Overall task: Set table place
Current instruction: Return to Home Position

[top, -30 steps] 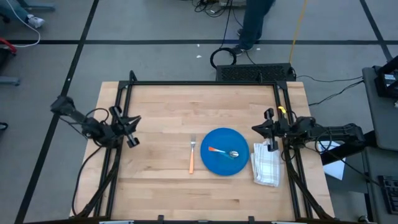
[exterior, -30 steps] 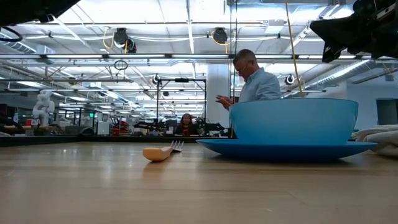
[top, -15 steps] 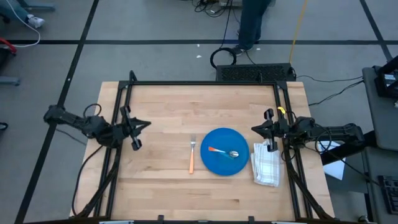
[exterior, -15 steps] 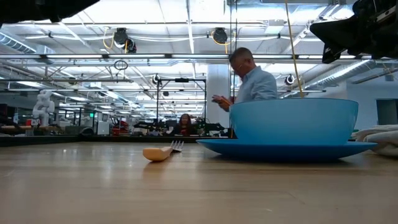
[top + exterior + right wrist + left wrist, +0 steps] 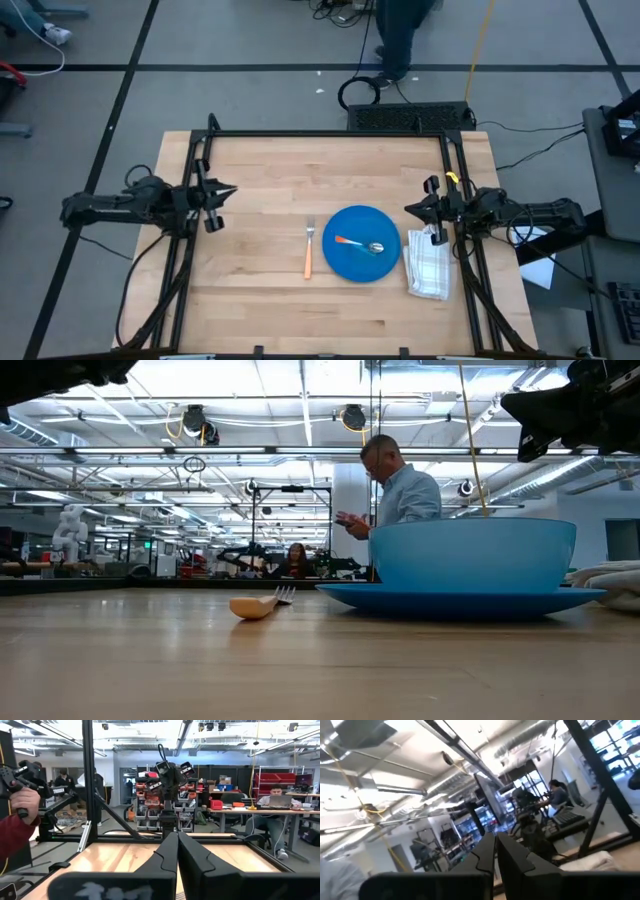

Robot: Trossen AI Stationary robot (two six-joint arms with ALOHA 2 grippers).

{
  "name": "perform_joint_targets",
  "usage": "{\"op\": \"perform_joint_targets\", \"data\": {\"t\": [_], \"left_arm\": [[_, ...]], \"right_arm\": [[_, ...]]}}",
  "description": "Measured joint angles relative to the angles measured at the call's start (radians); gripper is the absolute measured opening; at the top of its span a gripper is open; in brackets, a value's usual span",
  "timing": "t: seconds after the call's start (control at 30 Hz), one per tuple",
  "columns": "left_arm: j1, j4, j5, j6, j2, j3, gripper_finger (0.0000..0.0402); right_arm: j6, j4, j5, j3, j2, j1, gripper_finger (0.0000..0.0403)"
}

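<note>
OK, left gripper [image 5: 225,191] sits over the table's [image 5: 300,170] left edge. The arm lies stretched out flat from off the left side, and the fingers point inward across the boards. Its wrist view shows the two fingers pressed together with nothing between them.

Right gripper [image 5: 412,208] mirrors it over the right edge, also pointing inward. Its fingers are closed up tight and hold nothing. The low view shows it raised well clear of the tabletop.

Place setting is right of the table's centre:
- The blue plate [image 5: 385,266] lies flat with the blue bowl [image 5: 470,550] on it. From above the two barely separate, but the low view shows the bowl seated on the plate.
- The spoon [image 5: 358,244] is inside the bowl, orange handle toward the left.
- The fork [image 5: 309,250] lies just left of the plate, apart from it, tines toward the far edge.
- A folded cloth [image 5: 429,263] lies just right of the plate, directly beneath the right gripper's side of the table.

Nothing lies between the grippers and the setting. A person [image 5: 395,490] stands beyond the far edge, and a red-sleeved hand [image 5: 22,802] shows in the right wrist view.
</note>
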Motion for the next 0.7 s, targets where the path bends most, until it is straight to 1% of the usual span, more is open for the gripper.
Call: {"op": "perform_joint_targets", "data": {"t": [0.17, 0.43, 0.6, 0.7], "left_arm": [[0.032, -0.047, 0.002, -0.030, -0.065, 0.000, 0.0026], [0.050, -0.197, 0.023, -0.080, -0.168, -0.003, 0.0026], [0.050, -0.303, 0.077, -0.120, -0.232, -0.003, 0.0026], [0.050, -0.322, 0.098, -0.190, -0.244, -0.003, 0.0026]], "right_arm": [[0.010, 0.003, 0.000, 0.000, -0.002, 0.000, 0.0000], [0.027, 0.001, -0.024, 0.000, -0.002, 0.000, 0.0000], [0.030, 0.002, -0.024, 0.000, -0.002, 0.000, 0.0000], [0.034, 0.002, -0.024, 0.000, -0.002, 0.000, 0.0000]]}}
